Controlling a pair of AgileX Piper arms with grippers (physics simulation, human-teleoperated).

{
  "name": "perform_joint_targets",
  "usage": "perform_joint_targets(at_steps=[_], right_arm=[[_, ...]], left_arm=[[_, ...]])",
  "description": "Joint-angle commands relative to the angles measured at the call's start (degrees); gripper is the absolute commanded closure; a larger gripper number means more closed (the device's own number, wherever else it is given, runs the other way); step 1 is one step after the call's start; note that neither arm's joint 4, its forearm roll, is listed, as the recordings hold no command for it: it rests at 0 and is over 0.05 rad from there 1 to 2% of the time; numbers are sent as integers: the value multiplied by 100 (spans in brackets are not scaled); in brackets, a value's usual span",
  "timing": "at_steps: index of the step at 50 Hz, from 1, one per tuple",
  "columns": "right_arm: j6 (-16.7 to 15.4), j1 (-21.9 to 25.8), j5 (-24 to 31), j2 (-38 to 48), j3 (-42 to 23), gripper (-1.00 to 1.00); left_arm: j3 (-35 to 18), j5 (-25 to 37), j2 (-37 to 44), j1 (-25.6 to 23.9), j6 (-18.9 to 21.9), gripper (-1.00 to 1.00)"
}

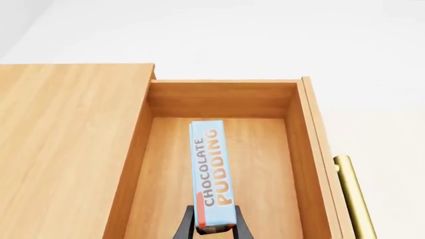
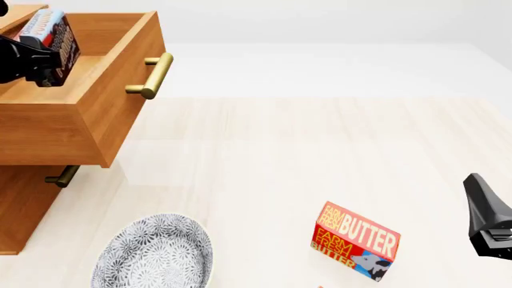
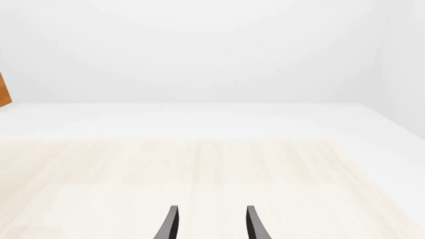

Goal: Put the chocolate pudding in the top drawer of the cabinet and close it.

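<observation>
Cabinet (image 2: 32,198) sits at left edge of front frame, top drawer (image 2: 104,102) pulled out toward centre. Chocolate pudding (image 2: 50,33) at upper left, over the open drawer, pinched by left gripper (image 2: 36,66). Lower drawer (image 2: 20,210) below it. Plate (image 2: 152,255) bottom left; butter box (image 2: 354,240) bottom centre-right; right gripper (image 2: 488,222) at right edge, apart from it.

Pale wood table (image 2: 320,150), cabinet (image 2: 20,204), patterned plate (image 2: 156,255), butter box (image 2: 354,241) on it
</observation>
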Motion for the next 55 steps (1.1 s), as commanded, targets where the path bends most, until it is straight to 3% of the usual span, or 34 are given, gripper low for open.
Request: perform_joint_targets(at_steps=[1,35,36,55], right_arm=[[0,0,-1,2,0,-100],[-1,1,0,0,0,-100],[0,-1,1,-1,0,-100],[-1,-1,0,0,0,-100]], left_arm=[[2,-136,134,51,10,100],[149,-225,145,108,-48,100],[138,-216,144,98,-38,-100],[91,-84,83,-73,-77,-100]])
